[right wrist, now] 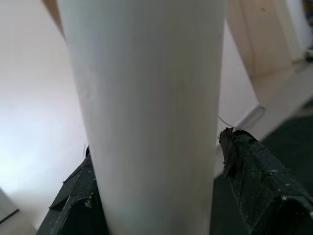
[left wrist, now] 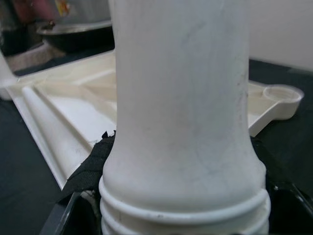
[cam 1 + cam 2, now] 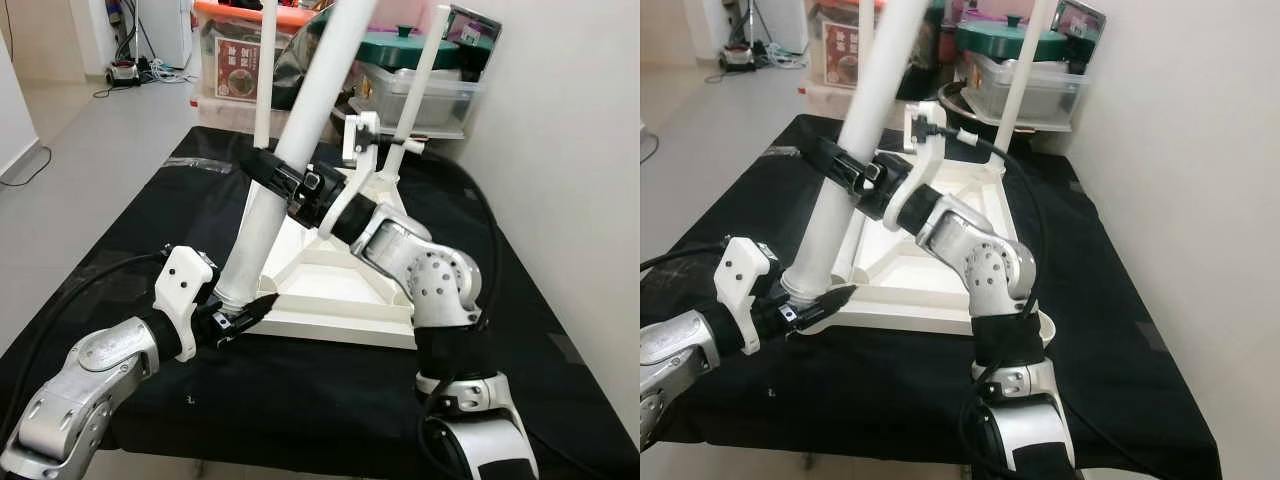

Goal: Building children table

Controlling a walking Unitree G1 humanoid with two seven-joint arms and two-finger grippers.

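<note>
A black-covered tabletop (image 3: 330,400) carries a white children's table (image 3: 335,300) lying upside down, its underside ribs facing up. Two thin white legs (image 3: 420,75) already stand upright at its far corners. Behind it, against the wall, sit plastic storage boxes (image 3: 425,100) with a green pot lid (image 3: 405,45) on top.

The thick white table leg (image 3: 300,130) is the piece in hand. Its long axis runs steeply up from the near-left corner of the upturned table, leaning toward the right and away from the robot, the ribbed lower end at the corner socket and the upper end pointing toward the ceiling.

The right gripper (image 3: 290,185) clamps the leg partway up, its black fingers (image 1: 254,181) pressed on either side of the tube. The left gripper (image 3: 240,312) sits at the base of the leg, its fingers (image 3: 830,300) narrow around the ribbed collar just above the table's corner.
</note>
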